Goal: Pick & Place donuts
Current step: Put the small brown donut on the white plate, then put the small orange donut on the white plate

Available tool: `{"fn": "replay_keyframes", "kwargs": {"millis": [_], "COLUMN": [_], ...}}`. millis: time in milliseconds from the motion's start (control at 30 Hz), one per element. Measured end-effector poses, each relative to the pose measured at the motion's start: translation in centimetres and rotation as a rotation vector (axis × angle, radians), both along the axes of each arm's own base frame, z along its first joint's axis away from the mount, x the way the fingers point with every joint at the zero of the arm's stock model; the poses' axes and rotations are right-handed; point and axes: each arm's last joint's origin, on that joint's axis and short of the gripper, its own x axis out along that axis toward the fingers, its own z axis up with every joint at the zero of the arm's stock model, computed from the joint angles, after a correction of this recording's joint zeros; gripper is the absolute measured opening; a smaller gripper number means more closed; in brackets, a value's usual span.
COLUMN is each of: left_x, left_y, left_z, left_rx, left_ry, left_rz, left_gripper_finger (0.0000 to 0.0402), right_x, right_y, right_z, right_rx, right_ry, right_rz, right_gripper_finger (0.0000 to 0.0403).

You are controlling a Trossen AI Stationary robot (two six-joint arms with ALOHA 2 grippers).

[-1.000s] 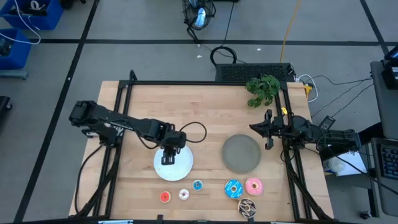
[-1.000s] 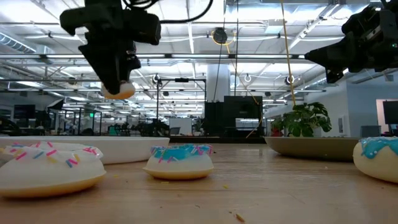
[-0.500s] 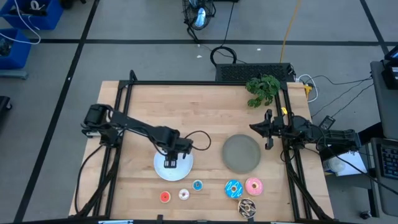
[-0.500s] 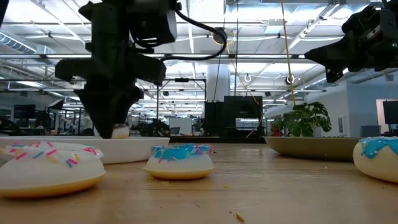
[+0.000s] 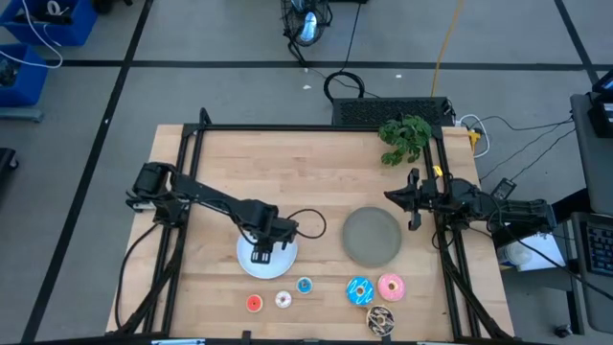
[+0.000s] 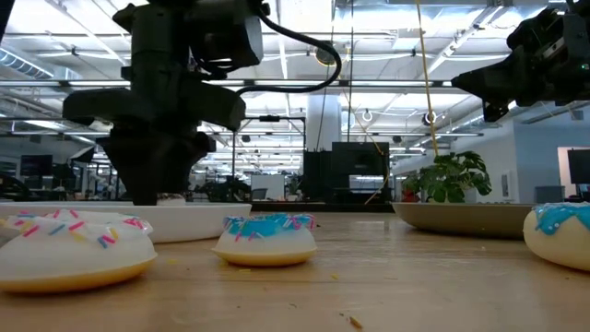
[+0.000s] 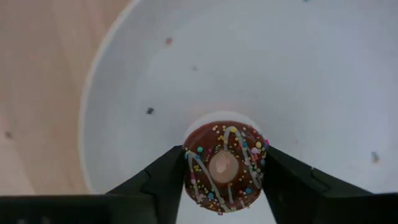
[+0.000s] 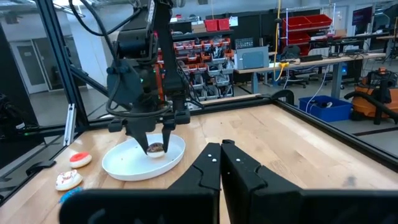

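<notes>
My left gripper [image 5: 261, 255] points down into the round white plate [image 5: 287, 251] and is opening around the tiny brown donut [image 7: 224, 168]. The red [image 5: 254, 303], white [image 5: 283, 300] and tiny blue [image 5: 305, 285] donuts lie on the table near the plate's near side. The blue sprinkled [image 5: 360, 290], pink [image 5: 390, 286] and speckled brown [image 5: 381, 319] donuts lie near the grey plate [image 5: 372, 236]. My right gripper [image 5: 414, 201] waits shut, raised at the table's right side. My left gripper is loosening from the tiny brown donut's outer rim [image 7: 189, 171], its two fingers one on each side. The fingers [image 8: 166, 134] come from above, pointing down. The donut lies flat with its sprinkled top up, low inside the white plate; whether it touches the plate's floor I cannot tell.
A green leafy plant [image 5: 405, 136] sits at the far right corner. A black frame [image 5: 192, 163] runs along the table's left, far and right sides. Bare wood lies in the far half of the table [image 5: 306, 172].
My left gripper has come down from well above the white plate into it, shifting slightly toward the near edge, and has begun to open around the brown donut. The donut has gone down with it to the level of the plate.
</notes>
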Motion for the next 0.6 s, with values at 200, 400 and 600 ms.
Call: {"fn": "replay_keyframes", "kwargs": {"millis": [200,400,600], "left_x": [0.0,0.1,1.1], "left_y": [0.1,0.1,-0.9], "left_z": [0.0,0.8,5.0], "left_rx": [0.005,0.021,0.044], "left_ry": [-0.001,0.023,0.010], "left_rz": [-0.017,-0.028,0.016], "left_gripper_finger": [0.0277,0.0309,0.0310], "right_x": [0.0,0.0,0.0], "right_y": [0.0,0.0,0.0], "right_z": [0.0,0.0,0.0], "right_rx": [0.000,0.000,0.000], "right_ry": [0.000,0.000,0.000], "right_rz": [0.000,0.000,0.000], "right_gripper_finger": [0.0000,0.0000,0.0000]}}
